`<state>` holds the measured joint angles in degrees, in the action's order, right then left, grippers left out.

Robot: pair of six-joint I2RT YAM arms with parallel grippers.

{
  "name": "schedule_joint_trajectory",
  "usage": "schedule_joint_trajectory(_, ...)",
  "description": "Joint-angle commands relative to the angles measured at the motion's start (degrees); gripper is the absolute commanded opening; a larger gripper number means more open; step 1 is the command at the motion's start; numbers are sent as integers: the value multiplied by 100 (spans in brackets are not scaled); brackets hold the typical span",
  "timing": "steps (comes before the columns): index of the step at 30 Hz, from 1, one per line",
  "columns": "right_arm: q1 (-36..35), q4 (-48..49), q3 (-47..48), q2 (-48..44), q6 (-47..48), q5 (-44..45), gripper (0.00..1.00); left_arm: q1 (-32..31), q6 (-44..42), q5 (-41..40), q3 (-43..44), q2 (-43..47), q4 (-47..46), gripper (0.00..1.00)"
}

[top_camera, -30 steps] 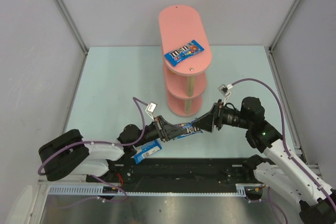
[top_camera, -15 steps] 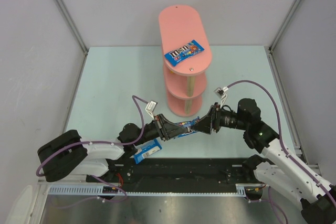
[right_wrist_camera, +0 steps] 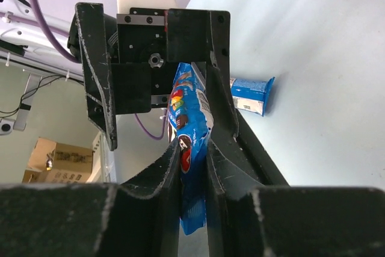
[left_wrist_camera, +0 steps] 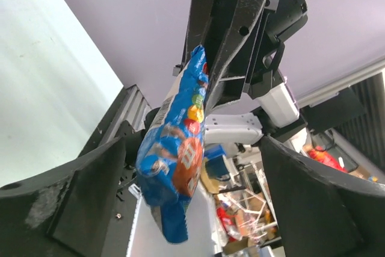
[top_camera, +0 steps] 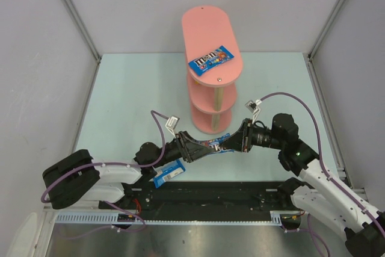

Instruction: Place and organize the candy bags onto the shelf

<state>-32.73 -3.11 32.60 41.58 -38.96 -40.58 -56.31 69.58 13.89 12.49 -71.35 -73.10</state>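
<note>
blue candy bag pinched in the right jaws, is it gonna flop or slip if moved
Probably floppy: the blue candy bag curves along its free length, pinched only at one end by the right gripper. Likely light, since that small pinch carries it. Its glossy film could slip, so move gently.

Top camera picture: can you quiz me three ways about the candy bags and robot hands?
1. Where on the tall pink three-tier shelf does the glossy blue M&M's candy packet lie? A top board; B middle board; C bottom board.
2. How many blue packets show from above? A one; B three; C six.
3. The right hand is: A open and empty; B shut on a blue packet; C hidden.
Answers: 1 A, it lies on the top board. 2 B, shelf packet, held packet, and loose packet on the pale green table. 3 B, its fingers pinch the held packet.
</note>
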Motion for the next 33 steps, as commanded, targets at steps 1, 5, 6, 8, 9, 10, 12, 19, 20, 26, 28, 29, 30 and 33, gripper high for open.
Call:
schedule_joint_trajectory(1,126,250,1,-62,-33,-38,21,33,3,-149,-247,262,-2358,100)
schedule_joint_trajectory(5,311,575,1,-63,-146,-222,21,103,-76,-316,-659,700,-2121,100)
schedule_joint_trajectory(6,355,653,36,-63,-164,-249,21,121,-120,-352,-869,945,-1964,100)
schedule_joint_trajectory(8,442,681,141,-28,-139,-275,21,173,-164,-448,-1107,1297,-1718,100)
schedule_joint_trajectory(9,469,620,324,42,-86,-275,21,191,-251,-457,-1169,1473,-1351,100)
schedule_joint_trajectory(10,478,558,448,112,-7,-275,21,200,-304,-492,-1196,1954,-1086,100)
schedule_joint_trajectory(12,461,339,938,331,309,-249,21,209,-541,-527,-1162,2527,103,100)
schedule_joint_trajectory(19,425,794,2309,1236,302,-609,23,278,-1236,-862,-713,4611,3098,100)
schedule_joint_trajectory(20,443,908,2451,1343,293,-635,23,296,-1254,-862,-678,4787,3387,100)
schedule_joint_trajectory(26,864,1197,3831,2248,197,-890,23,305,-1245,-844,-687,4938,3680,100)
schedule_joint_trajectory(28,1259,1618,4304,2746,-302,-1143,25,305,-1228,-844,-669,4920,3698,100)
schedule_joint_trajectory(29,1400,1769,4464,2915,-505,-1250,25,305,-1219,-809,-652,4912,3724,100)
schedule_joint_trajectory(30,1619,1901,4657,3117,-647,-1381,25,305,-1219,-809,-634,4912,3759,100)
schedule_joint_trajectory(33,1901,2043,5448,3855,-920,-1549,26,305,-1298,-791,-502,4920,4005,100)
